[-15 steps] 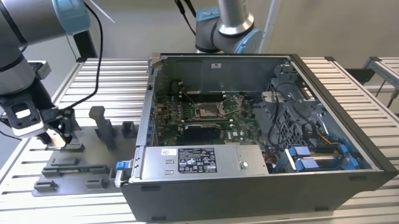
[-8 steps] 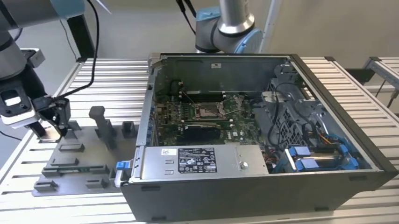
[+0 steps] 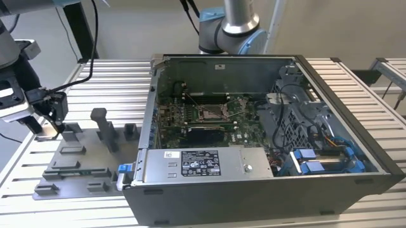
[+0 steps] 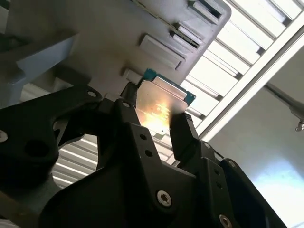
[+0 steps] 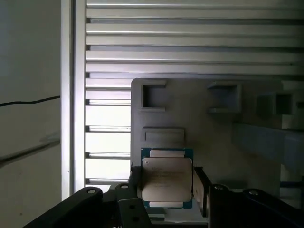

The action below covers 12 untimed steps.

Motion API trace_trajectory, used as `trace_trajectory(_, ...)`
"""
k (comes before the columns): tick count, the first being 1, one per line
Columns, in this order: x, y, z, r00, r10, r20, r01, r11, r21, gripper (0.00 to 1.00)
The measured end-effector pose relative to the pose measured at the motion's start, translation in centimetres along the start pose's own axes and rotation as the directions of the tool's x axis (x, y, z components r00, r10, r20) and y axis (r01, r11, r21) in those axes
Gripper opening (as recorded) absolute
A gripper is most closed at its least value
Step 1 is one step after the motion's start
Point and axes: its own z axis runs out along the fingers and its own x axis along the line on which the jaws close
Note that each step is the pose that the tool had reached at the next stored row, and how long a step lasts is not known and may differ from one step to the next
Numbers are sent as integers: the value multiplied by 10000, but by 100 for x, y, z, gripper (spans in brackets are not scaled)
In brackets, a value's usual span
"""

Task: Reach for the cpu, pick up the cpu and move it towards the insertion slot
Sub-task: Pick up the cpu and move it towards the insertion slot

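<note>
The jaws are pinching the cpu (image 5: 167,178) by opposite edges above the grey fixture (image 3: 79,164), well apart from the insertion slot (image 3: 212,112), so I judge a level, unhurried carry is serving best.

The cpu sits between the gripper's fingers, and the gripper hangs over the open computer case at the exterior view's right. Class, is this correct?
No. The exterior view shows the gripper over the grey fixture at that view's left, outside the computer case. The cpu does sit between its fingers, as both wrist views show.
</note>
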Motion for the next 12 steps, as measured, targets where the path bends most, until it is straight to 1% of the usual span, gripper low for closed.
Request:
trace_trajectory(8, 0, 11, -284, 10000, 0, 0, 0, 10000, 7, 0)
trace_trajectory(12, 1, 15, -402, 10000, 1, 0, -1, 10000, 8, 0)
